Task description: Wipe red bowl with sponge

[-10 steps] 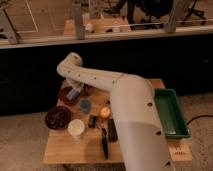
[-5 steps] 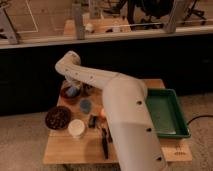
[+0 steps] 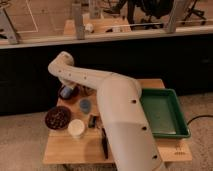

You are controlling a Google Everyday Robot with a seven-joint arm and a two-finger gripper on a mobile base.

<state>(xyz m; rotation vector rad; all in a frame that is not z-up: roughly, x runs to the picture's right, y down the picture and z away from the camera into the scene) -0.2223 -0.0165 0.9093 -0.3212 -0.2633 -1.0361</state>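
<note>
Your tool (image 3: 67, 91) sits down in the round orange-red smooth bowl (image 3: 70, 95) at the wooden bench's (image 3: 65, 150) far-left corner; its grip can't be told. A light blue soft sponge (image 3: 65, 92) shows there, so wiping looks underway, not finished.

The white arm (image 3: 107, 95) bends at its elbow, gripper (image 3: 67, 92) pointing down at far left.

Office-like workspace: glass partition (image 3: 125, 15), office chairs (image 3: 150, 7) behind.
</note>
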